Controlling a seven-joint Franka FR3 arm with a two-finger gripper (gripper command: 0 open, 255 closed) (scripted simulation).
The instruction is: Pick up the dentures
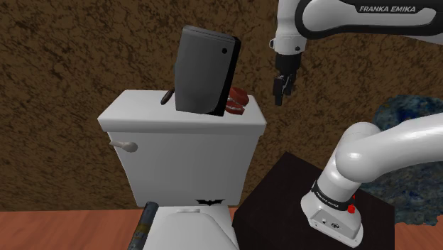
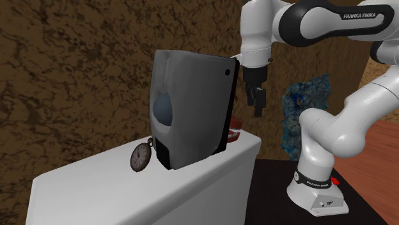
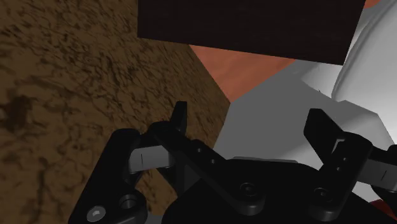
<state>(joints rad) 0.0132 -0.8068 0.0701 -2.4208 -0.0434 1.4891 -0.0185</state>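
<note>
1. The dentures, red gums with white teeth, lie on the white tank lid of a toilet, close to the lid's right back edge. That is just right of centre in the shoulder view.
2. A tall dark grey box stands on the lid in front of the dentures and hides their left part. To their right the lid ends soon after.
3. The gripper hangs right of centre in the upper part of the shoulder view. It is above and to the right of the dentures and apart from them, with open air below it.
4. In the wrist view the fingers stand well apart with nothing between them, so the claw is wide.
5. The second exterior view shows the box's front and a pocket watch leaning at its lower left. There the dentures peep out at the box's right edge.
6. The shoulder view shows the flush handle and the dark stand at lower right, close beside the tank.
</note>
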